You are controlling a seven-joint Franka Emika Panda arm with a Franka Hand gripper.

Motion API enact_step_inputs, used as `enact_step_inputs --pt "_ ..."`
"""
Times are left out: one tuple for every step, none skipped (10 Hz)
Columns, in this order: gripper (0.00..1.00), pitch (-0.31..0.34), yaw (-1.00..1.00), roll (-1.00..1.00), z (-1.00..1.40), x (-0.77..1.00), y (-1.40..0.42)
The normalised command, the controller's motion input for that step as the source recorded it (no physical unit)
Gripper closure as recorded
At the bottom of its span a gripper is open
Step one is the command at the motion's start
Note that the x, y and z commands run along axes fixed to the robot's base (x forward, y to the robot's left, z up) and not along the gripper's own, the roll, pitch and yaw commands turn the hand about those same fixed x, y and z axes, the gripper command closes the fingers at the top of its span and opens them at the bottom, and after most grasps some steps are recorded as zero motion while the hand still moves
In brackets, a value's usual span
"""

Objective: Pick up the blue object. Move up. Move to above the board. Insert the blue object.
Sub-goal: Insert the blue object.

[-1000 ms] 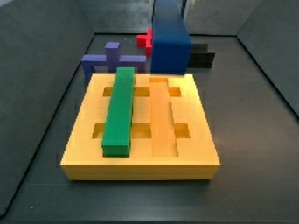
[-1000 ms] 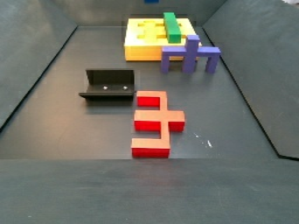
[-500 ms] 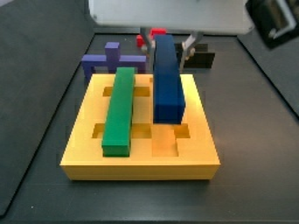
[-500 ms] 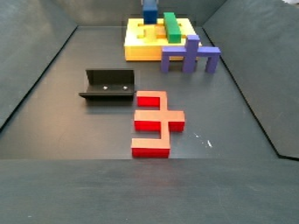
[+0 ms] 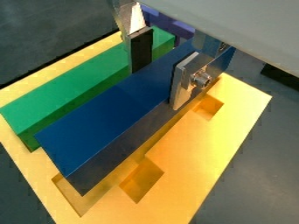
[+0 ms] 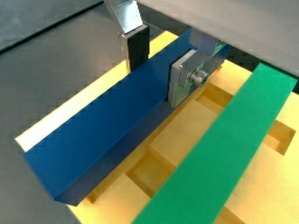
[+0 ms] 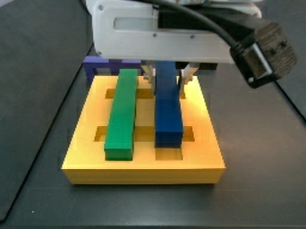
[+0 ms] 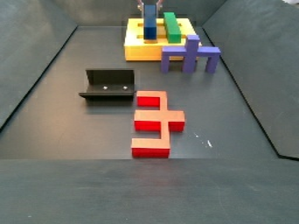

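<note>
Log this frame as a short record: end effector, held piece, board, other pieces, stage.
end effector: low over the board, fingers clamping the blue bar
blue bar: lengthwise over the board's groove beside the green bar; fully seated or not, cannot tell
board: yellow-orange slab, green bar in one groove
other pieces: purple cross block, red block, fixture
stage: insertion
</note>
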Motion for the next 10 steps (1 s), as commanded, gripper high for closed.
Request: enact_step_inputs --pt "1.00 -0.141 0.00 0.17 -0.21 -0.03 -0.15" --pt "1.00 -0.117 0.00 0.15 -0.23 0.00 -0.11" --pt "1.00 -0.077 0.00 0.15 -0.23 0.00 -0.10" --pt "1.00 -0.044 0.00 0.12 -0.21 0.00 -0.10" --pt "1.00 -0.043 0.00 0.07 -0.20 0.00 -0.10" --pt "1.00 -0.071 0.00 0.10 -0.25 0.00 -0.14" --pt "1.00 -0.026 0.00 0.12 -0.28 0.07 -0.14" --pt "1.00 0.000 0.00 0.16 -0.31 0.20 0.00" --pt "1.00 0.014 0.06 0.20 -0.29 0.17 0.02" --pt "1.00 0.000 0.08 0.20 -0.27 0.06 0.05"
